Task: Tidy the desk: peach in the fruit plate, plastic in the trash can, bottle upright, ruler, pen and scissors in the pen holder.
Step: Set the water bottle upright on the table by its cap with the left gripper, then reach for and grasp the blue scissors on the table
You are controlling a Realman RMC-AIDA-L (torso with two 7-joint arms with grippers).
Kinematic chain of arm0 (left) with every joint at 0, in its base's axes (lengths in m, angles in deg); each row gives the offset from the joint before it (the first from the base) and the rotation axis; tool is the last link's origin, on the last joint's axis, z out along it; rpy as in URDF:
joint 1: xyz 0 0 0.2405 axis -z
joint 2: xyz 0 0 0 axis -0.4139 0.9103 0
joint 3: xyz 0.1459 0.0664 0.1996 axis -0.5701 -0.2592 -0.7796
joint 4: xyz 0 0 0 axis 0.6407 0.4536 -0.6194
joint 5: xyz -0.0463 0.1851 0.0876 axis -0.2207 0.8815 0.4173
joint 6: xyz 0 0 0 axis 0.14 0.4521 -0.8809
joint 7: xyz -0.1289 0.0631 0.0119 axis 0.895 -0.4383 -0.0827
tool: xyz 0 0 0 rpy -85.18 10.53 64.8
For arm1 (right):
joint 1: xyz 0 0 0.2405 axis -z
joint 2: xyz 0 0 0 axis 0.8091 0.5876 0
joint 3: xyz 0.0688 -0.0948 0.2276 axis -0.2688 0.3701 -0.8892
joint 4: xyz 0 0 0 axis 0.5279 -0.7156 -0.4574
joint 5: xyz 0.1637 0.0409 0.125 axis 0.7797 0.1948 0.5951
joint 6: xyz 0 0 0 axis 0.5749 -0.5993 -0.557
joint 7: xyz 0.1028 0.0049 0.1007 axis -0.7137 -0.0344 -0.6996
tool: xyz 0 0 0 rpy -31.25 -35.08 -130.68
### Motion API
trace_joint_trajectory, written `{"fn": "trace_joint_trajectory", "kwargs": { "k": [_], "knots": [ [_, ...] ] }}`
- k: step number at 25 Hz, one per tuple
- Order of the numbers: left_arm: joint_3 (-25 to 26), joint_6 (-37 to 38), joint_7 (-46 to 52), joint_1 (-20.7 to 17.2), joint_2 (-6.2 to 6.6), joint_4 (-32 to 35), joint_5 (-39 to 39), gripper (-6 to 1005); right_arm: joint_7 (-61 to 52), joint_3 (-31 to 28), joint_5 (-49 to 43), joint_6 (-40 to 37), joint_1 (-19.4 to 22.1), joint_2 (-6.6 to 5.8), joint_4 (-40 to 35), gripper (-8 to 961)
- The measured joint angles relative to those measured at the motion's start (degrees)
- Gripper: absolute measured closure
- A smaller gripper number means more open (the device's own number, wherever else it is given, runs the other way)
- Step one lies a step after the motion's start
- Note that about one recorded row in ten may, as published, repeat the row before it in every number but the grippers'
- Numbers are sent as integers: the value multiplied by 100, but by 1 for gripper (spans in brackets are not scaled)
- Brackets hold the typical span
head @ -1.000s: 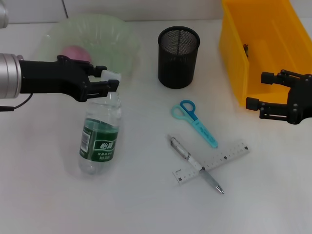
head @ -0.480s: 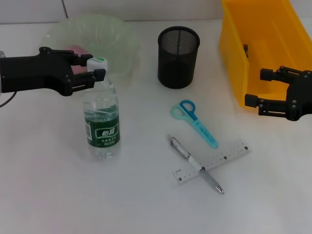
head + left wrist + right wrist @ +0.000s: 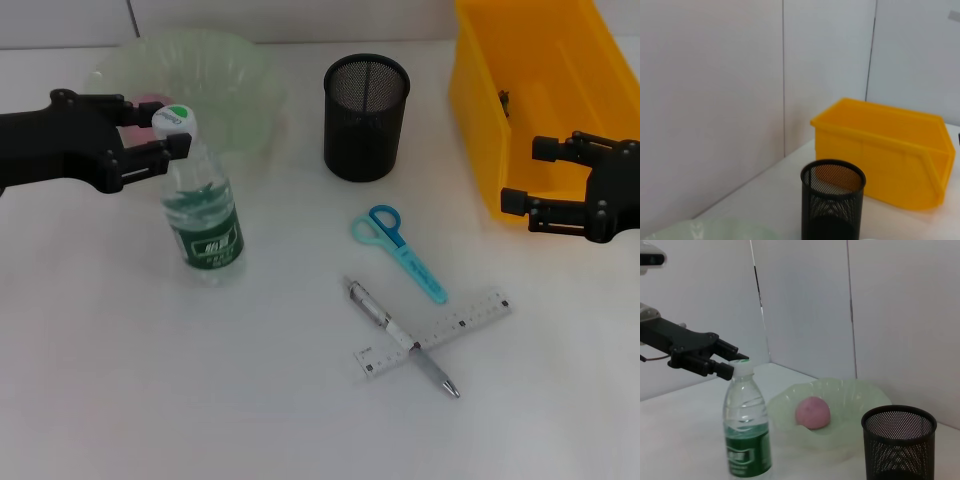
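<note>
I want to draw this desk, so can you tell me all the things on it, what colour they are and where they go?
Clear plastic water bottle with green label: one, upright, near left of the desk.
Pale green wavy fruit plate: one, far left.
Pink peach: one, inside the fruit plate.
Black mesh pen holder: one, far middle.
Yellow plastic bin: one, far right.
Blue-handled scissors: one, lying in the middle.
Silver pen: one, in front of the scissors, crossing the ruler.
White ruler: one, lying under the pen.
Left gripper: black, part open, fingers gripping the bottle's cap.
Right gripper: black, open, at the bin's front edge.
</note>
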Motion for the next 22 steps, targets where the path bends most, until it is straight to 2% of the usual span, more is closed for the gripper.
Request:
{"fn": "trace_joint_trajectory", "kwargs": {
  "k": [10, 14, 17, 18, 20, 21, 22],
  "knots": [
    [35, 35, -114, -86, 9, 152, -94, 625, -4, 0, -2, -5, -37, 0, 1, 118],
    [136, 30, -203, -139, 5, 283, -167, 764, -4, 0, -2, -12, -41, 0, 5, 118],
    [571, 204, -336, -286, 8, 358, -808, 864, -15, 0, -6, -14, -34, 1, 7, 118],
    [571, 204, -336, -286, 8, 358, -808, 895, -148, 0, -21, -18, -23, 0, -60, 118],
    [921, 736, -671, -423, 11, 334, -1492, 957, -274, -1, -58, -21, -23, -5, -143, 118],
    [994, 1163, -1057, -531, 5, 289, -1825, 988, -469, 7, -141, -36, -26, -11, -255, 118],
    [961, 1262, -1210, -575, 0, 267, -1882, 980, -764, 16, -274, -43, -38, -24, -419, 118]
  ]
}}
